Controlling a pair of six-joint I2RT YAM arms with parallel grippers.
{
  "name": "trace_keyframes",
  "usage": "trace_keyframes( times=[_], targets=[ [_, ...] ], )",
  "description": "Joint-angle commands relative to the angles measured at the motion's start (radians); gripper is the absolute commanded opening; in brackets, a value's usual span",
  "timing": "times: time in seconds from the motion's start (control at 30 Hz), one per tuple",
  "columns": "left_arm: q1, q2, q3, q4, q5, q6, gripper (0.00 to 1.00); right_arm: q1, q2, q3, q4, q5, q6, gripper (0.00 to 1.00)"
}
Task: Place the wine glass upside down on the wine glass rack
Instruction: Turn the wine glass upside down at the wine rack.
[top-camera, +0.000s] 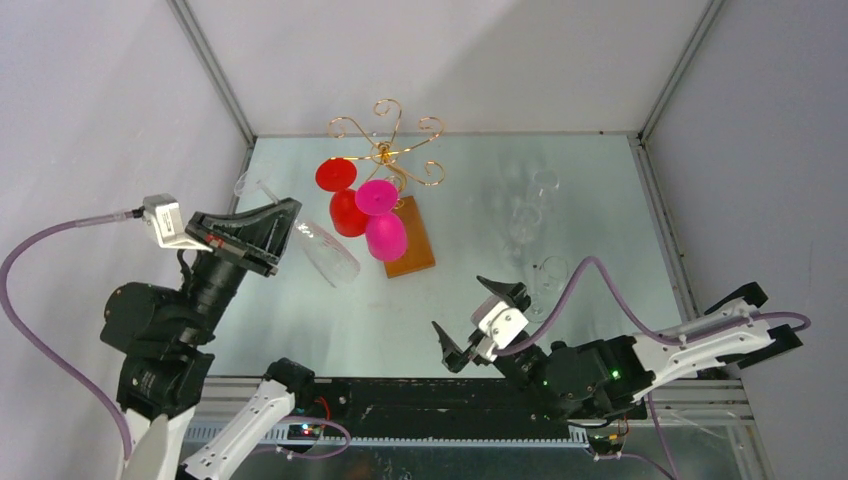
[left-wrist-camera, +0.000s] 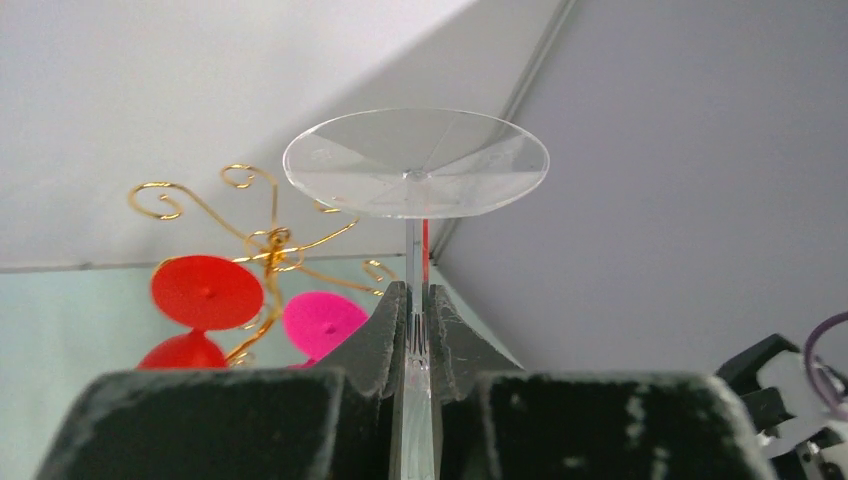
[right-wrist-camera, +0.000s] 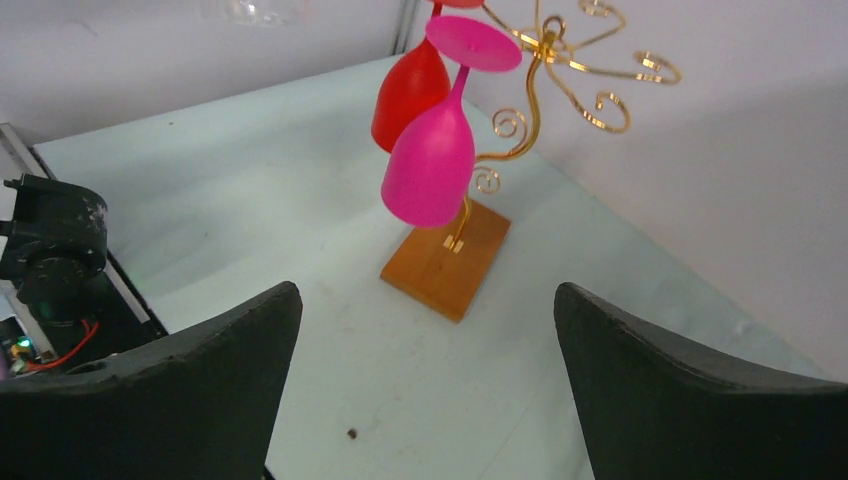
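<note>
My left fingers clench the stem of the clear wine glass, held just left of the wine glass rack, which stands toward the desk's back edge. A red glass and a pink glass hang from it. My right fingers are spread wide near the front edge.

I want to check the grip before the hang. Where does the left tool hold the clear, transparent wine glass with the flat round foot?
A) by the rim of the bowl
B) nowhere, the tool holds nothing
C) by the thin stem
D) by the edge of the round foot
C: the left wrist view shows the left tool closed on the thin stem of the clear wine glass, with its round foot up above the tool.
</note>
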Motion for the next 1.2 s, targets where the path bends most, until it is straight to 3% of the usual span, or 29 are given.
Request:
trace_keyframes(
  times=[0.0,0.2,0.4,0.57,0.73,0.93,1.17],
  targets=[
    [-0.004,-0.047,-0.019,-0.074,-0.049,0.173,0.0,-0.017,-0.026,0.0,-0.206,-0.005,0.298,0.99],
    [-0.004,-0.129,-0.129,-0.053,0.001,0.282,0.0,-0.041,-0.045,-0.018,-0.232,-0.027,0.392,0.98],
    [-0.004,-0.171,-0.223,-0.042,0.123,0.393,0.0,-0.092,-0.098,-0.018,-0.353,-0.077,0.655,0.96],
    [-0.004,-0.157,-0.273,-0.062,0.306,0.493,0.0,-0.126,-0.175,-0.058,-0.38,-0.148,0.763,0.95],
    [-0.004,-0.168,-0.379,-0.013,0.602,0.613,0.0,-0.14,-0.265,-0.111,-0.342,-0.156,0.822,0.92],
    [-0.004,-0.241,-0.509,0.111,0.704,0.667,0.0,-0.178,-0.32,-0.154,-0.331,-0.208,0.923,0.88],
    [-0.004,-0.261,-0.603,0.093,0.813,0.745,0.0,-0.252,-0.277,-0.167,-0.345,-0.322,1.086,0.88]
  ],
)
